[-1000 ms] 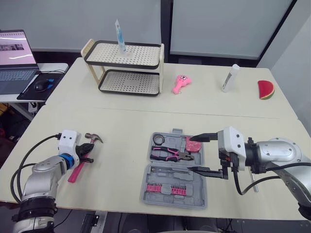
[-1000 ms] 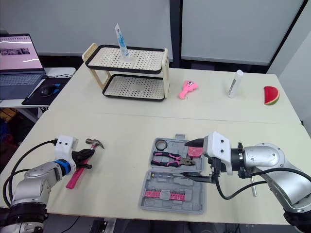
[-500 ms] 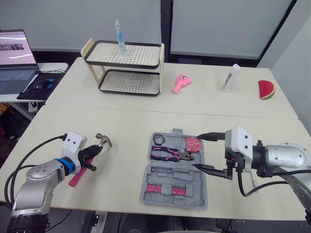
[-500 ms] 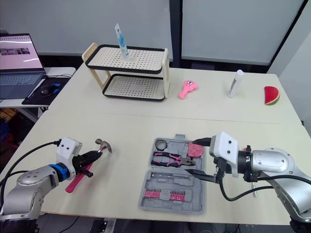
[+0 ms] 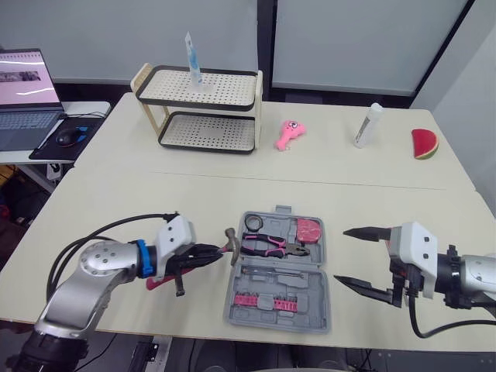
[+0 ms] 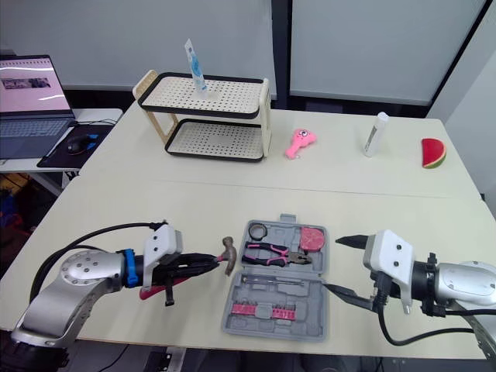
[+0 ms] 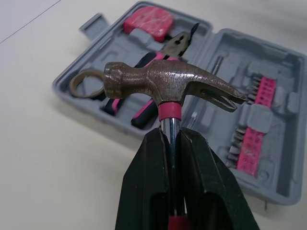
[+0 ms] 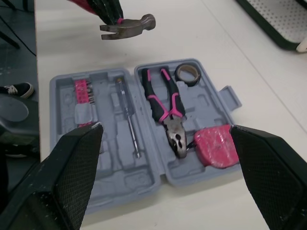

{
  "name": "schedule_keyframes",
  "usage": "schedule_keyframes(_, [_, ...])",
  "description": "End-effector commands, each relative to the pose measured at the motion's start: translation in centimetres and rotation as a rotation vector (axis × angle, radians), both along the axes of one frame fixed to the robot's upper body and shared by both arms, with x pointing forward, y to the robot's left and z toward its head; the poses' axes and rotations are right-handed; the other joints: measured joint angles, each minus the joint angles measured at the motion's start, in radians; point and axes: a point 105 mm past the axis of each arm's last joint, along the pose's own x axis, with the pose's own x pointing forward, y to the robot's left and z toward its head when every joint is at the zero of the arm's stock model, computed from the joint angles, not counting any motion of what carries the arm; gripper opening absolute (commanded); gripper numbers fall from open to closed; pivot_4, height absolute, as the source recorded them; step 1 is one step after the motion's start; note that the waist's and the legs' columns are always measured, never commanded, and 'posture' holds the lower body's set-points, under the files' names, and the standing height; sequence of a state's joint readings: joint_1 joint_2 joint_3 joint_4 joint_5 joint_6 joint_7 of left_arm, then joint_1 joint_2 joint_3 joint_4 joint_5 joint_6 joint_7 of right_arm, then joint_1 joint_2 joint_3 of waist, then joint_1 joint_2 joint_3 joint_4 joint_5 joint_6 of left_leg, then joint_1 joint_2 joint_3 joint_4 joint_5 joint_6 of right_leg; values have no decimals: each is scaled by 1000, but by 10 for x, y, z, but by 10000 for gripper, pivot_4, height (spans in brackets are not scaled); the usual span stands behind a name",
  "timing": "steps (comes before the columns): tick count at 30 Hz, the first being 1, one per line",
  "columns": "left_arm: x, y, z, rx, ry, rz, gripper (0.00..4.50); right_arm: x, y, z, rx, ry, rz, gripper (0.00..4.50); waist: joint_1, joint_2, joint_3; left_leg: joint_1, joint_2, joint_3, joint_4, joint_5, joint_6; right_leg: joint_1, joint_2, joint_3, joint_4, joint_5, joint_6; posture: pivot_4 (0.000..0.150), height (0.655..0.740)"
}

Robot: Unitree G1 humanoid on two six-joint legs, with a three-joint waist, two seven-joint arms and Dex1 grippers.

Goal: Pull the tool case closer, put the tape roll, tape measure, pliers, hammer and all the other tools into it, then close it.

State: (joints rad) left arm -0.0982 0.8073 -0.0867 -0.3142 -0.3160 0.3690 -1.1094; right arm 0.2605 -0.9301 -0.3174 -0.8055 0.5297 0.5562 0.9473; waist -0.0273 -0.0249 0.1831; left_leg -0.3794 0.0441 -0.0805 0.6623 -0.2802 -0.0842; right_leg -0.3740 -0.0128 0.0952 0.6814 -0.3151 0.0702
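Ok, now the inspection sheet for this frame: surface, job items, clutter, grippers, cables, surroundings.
Surface: cream table, two tops joined.
Job's things: grey tool case open, holding tape roll, pliers, pink tape measure, screwdriver, bit set; hammer outside it, head by its left edge.
Clutter: two-tier rack with an upright tube, pink toy, white bottle, watermelon slice, all at the far side.
Grippers: left gripper shut on the hammer's shaft; right gripper open, right of the case, holding nothing.
Cables: black cable looping behind the left gripper; second cable below the right gripper.
Surroundings: laptop and mouse on a side desk, left.
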Motion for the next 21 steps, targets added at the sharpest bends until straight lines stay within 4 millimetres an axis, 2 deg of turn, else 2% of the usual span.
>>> schedule_keyframes(1, [-9,-24,0,45,-41,-148,658,-10,-5,4,-44,-8,6,45000,0,0,0,0,0,0,0,0,0,0,0,0,0,0,0,1500,7350])
schedule_keyframes(4, [-14,-42,-5,61,-33,-219,658,-16,-10,0,-63,27,-7,45000,-4,0,0,0,0,0,0,0,0,0,0,1,0,0,0,1500,7350])
schedule_keyframes(12, [-12,-106,-15,105,-5,-344,658,-22,-17,-6,-87,75,-24,45000,-1,0,0,0,0,0,2,0,0,2,1,1,0,1,1,1500,7350])
schedule_keyframes(17, [-12,-132,-21,158,16,-379,658,-23,-20,-8,-107,89,-27,45000,-4,0,-1,0,0,0,2,0,0,2,2,2,0,1,1,1500,7350])
schedule_keyframes(21, [-12,-140,-24,209,26,-390,658,-24,-20,-9,-116,97,-30,45000,-3,1,-1,0,0,0,2,0,0,2,2,2,0,1,1,1500,7350])
